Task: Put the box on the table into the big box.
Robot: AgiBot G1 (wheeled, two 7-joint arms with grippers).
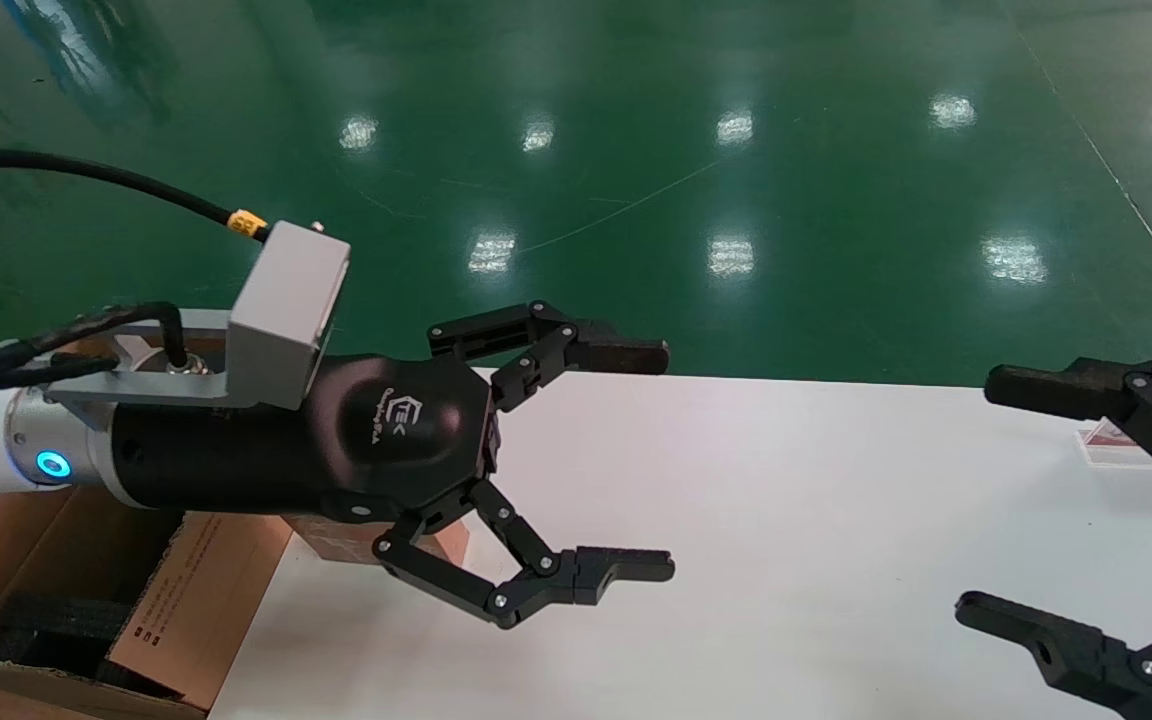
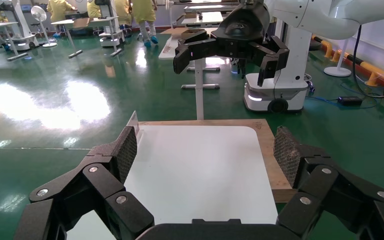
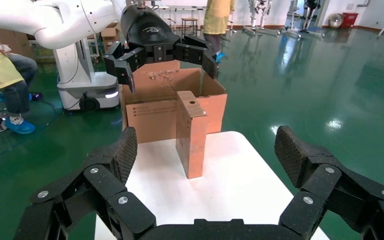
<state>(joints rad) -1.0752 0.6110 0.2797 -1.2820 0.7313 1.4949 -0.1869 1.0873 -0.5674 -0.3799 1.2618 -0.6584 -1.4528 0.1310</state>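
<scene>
The box (image 3: 192, 134) stands upright on end on the table (image 1: 786, 560), close to the big box (image 3: 150, 112). In the head view only a brown strip of the box (image 1: 326, 535) shows under the left hand's black body. My left gripper (image 1: 651, 462) hovers above it, open and empty, its fingertips reaching past the box over bare table. The big box (image 1: 196, 590) sits beside the table's left end, flaps open, black padding inside. My right gripper (image 1: 986, 500) is open at the table's right end, facing the box from a distance.
A small clear sign stand (image 1: 1101, 445) sits near the right gripper's upper finger. A wooden board (image 2: 269, 150) sticks out from under the table's right end. Green floor lies beyond the far edge. People and other robots stand far off.
</scene>
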